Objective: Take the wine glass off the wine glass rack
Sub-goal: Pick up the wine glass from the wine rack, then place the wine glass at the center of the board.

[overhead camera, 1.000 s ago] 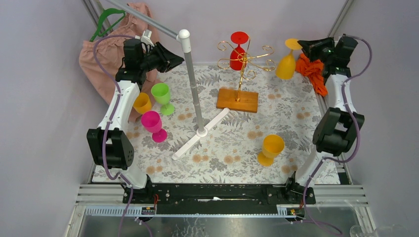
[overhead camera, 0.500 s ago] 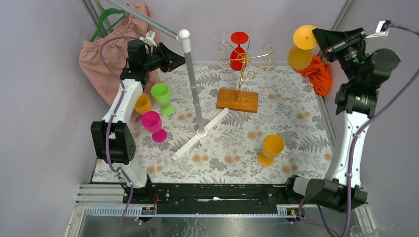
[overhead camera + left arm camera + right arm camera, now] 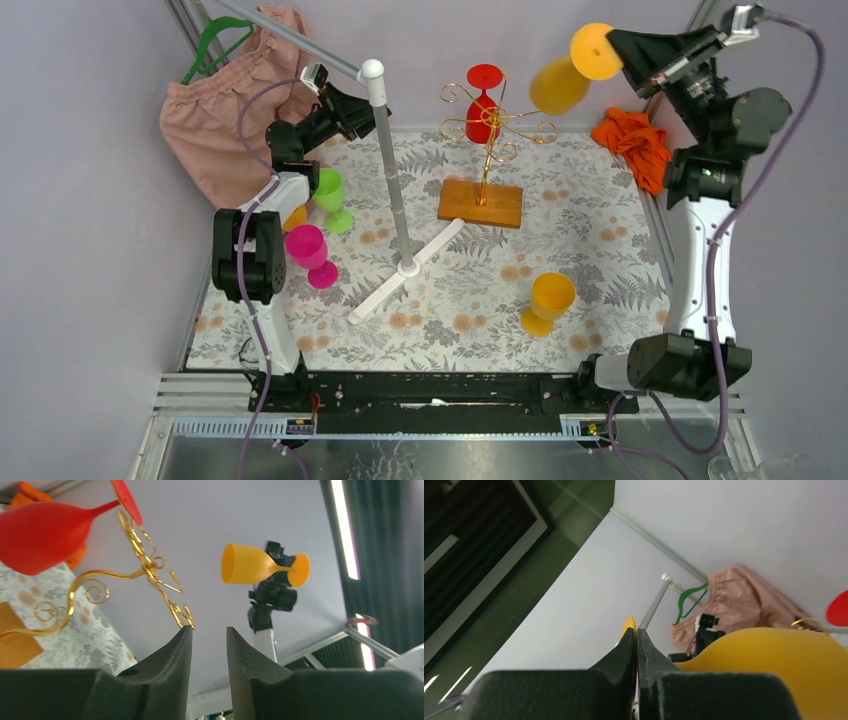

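Observation:
The gold wire wine glass rack (image 3: pixel 492 125) stands on its orange-brown wooden base (image 3: pixel 481 203) at the back middle. A red wine glass (image 3: pixel 483 100) hangs on it upside down; it also shows in the left wrist view (image 3: pixel 45 530). My right gripper (image 3: pixel 622 48) is raised high at the back right, shut on the foot of a yellow wine glass (image 3: pixel 560 85), held tilted in the air right of the rack; its bowl shows in the right wrist view (image 3: pixel 774 670). My left gripper (image 3: pixel 365 105) is open and empty, left of the rack, by the white pole.
A tall white-and-grey pole stand (image 3: pixel 392 190) with a cross foot stands left of the rack. Green (image 3: pixel 328 195), pink (image 3: pixel 312 252) and orange (image 3: pixel 291 212) glasses stand at the left; another yellow glass (image 3: pixel 548 300) front right. Pink cloth (image 3: pixel 215 120) back left, orange cloth (image 3: pixel 632 145) back right.
My right arm has lifted the yellow glass up and tilted its bowl left toward the rack. My left gripper has risen a little and turned beside the white pole.

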Action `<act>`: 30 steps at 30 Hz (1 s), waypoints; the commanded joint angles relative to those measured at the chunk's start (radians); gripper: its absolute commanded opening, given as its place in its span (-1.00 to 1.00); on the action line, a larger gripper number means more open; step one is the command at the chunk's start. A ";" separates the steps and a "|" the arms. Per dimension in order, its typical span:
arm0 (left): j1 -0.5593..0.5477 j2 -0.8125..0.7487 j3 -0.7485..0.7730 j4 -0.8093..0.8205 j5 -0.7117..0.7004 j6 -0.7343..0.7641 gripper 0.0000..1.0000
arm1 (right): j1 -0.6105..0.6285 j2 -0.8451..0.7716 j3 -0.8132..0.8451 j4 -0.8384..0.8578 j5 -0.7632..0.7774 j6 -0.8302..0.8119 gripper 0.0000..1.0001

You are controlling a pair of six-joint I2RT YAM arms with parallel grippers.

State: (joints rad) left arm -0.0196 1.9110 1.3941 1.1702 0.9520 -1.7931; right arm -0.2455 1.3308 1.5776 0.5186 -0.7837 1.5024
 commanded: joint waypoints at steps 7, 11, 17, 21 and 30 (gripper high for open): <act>-0.007 0.082 0.143 0.345 0.007 -0.244 -0.18 | 0.282 0.249 0.189 0.310 -0.010 0.166 -1.00; -0.007 0.091 0.163 0.309 0.009 -0.224 -0.17 | 0.350 0.347 0.279 0.334 -0.002 0.189 -1.00; -0.006 0.090 0.171 0.249 0.022 -0.182 -0.17 | 0.432 0.451 0.381 0.326 0.005 0.189 -1.00; -0.005 0.095 0.176 0.229 0.026 -0.169 -0.17 | 0.461 0.489 0.401 0.329 0.013 0.194 -1.00; -0.004 0.111 0.180 0.253 0.020 -0.181 -0.17 | 0.521 0.586 0.463 0.331 0.029 0.215 -1.00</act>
State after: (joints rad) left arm -0.0219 2.0060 1.5429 1.3869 0.9623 -1.9827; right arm 0.2455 1.8839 1.9842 0.7830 -0.7731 1.6958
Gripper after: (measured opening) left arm 0.415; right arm 0.048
